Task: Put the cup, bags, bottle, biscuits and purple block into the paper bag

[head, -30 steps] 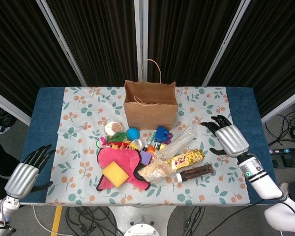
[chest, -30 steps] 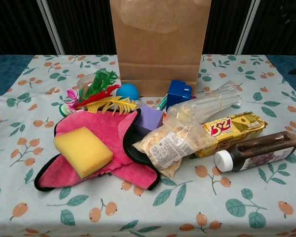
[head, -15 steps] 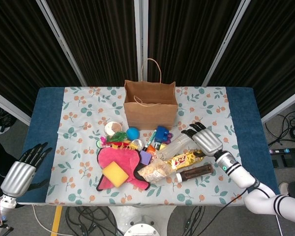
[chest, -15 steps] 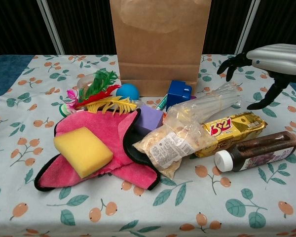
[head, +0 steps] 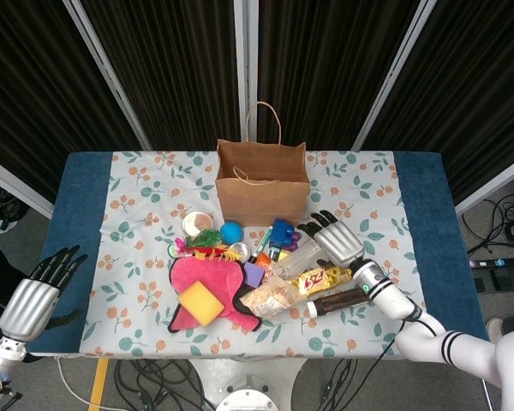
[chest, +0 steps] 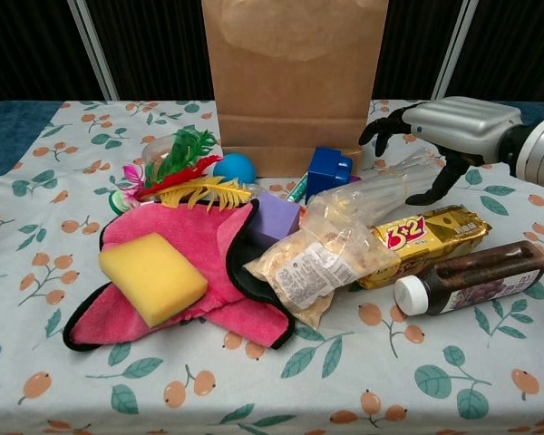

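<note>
The brown paper bag point(head: 262, 181) point(chest: 295, 82) stands upright and open at the back of the pile. In front of it lie a clear plastic bag point(head: 304, 254) point(chest: 381, 193), a snack bag point(head: 272, 299) point(chest: 313, 267), yellow biscuits point(head: 325, 277) point(chest: 431, 234) and a dark bottle point(head: 338, 300) point(chest: 471, 276). The purple block point(head: 254, 274) point(chest: 274, 217) is wedged beside the pink cloth. A cup point(head: 197, 223) lies left of the blue ball. My right hand point(head: 334, 240) point(chest: 444, 122) hovers with spread fingers over the clear bag's right end, holding nothing. My left hand point(head: 36, 295) hangs open off the table's left edge.
A pink cloth point(head: 207, 282) point(chest: 190, 263) carries a yellow sponge point(head: 201, 303) point(chest: 152, 276). A blue ball point(head: 231, 230) point(chest: 234, 168), a blue block point(head: 282, 231) point(chest: 328, 170) and a feather toy point(chest: 186, 168) crowd the bag's front. Floral cloth point(head: 137, 248) shows bare at the left.
My right hand has moved left and down from the table's right side to just above the clear plastic bag. The left hand has barely shifted.
</note>
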